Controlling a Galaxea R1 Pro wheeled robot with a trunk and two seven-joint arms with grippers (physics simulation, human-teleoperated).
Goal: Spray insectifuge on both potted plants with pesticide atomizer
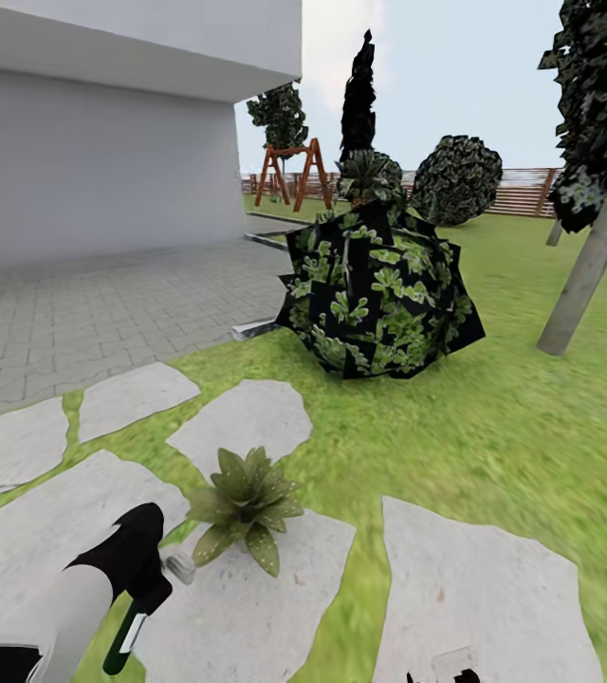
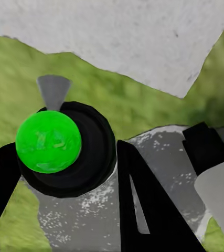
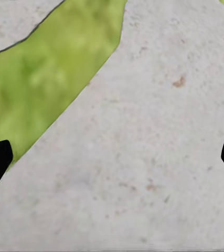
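Atomizer [image 1: 125,637] is gripped in the left gripper [image 1: 142,593] (right one [image 3: 112,157] spread wide), aimed near the plant [image 1: 245,503], so spraying's next, I'd guess.

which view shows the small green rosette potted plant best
The head view: the small rosette of pointed green leaves sits whole on a grey stepping stone, beside the left gripper. The wrist views offer just stone, grass and the held atomizer, nothing of the plant.
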